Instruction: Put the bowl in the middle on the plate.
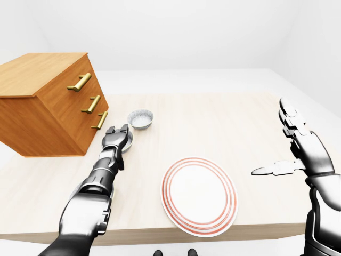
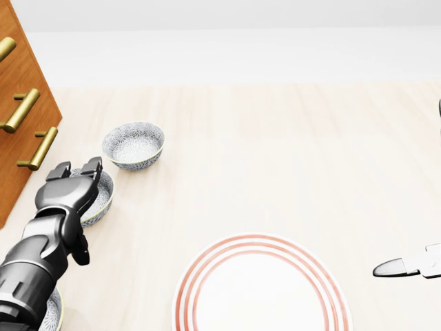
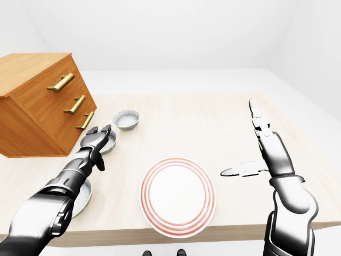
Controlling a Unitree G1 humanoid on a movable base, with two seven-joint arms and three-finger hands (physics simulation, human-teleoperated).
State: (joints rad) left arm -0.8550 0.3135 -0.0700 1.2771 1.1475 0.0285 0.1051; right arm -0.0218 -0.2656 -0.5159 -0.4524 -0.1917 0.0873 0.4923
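Observation:
Three patterned bowls stand in a line down the left of the head view. The top bowl (image 2: 134, 145) is in full view. The middle bowl (image 2: 104, 195) lies half under my left hand (image 2: 76, 166), whose fingers spread open over its rim without closing round it. The lowest bowl (image 3: 82, 198) is mostly hidden by my left forearm. The white plate (image 2: 262, 293) with red rings sits bare at the bottom centre. My right hand (image 3: 242, 144) hovers open to the right of the plate and holds nothing.
A wooden dresser (image 2: 21, 103) with brass handles stands close to the left of the bowls. The pale wooden table (image 2: 289, 152) stretches right and up from the plate, and its near edge lies just below the plate.

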